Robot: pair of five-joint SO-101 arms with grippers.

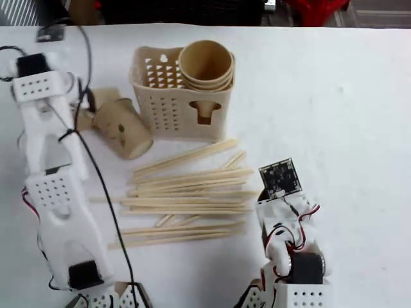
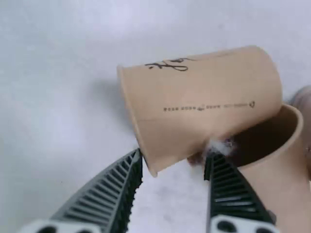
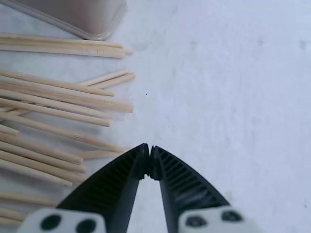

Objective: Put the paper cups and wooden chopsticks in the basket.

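High view — chopsticks lie left-right | paper cup on its side; left gripper spread | right gripper closed

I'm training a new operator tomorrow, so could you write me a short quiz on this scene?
1. True or false: the right gripper holds one of the wooden chopsticks.
2. Where is the stack of paper cups? A) in the basket B) in the right gripper C) on top of the wooden chopsticks
3. Fill in: the left gripper is ___ at the rim of a paper cup lying on its side.

Key: 1 false, it is shut on nothing; 2 A; 3 open.
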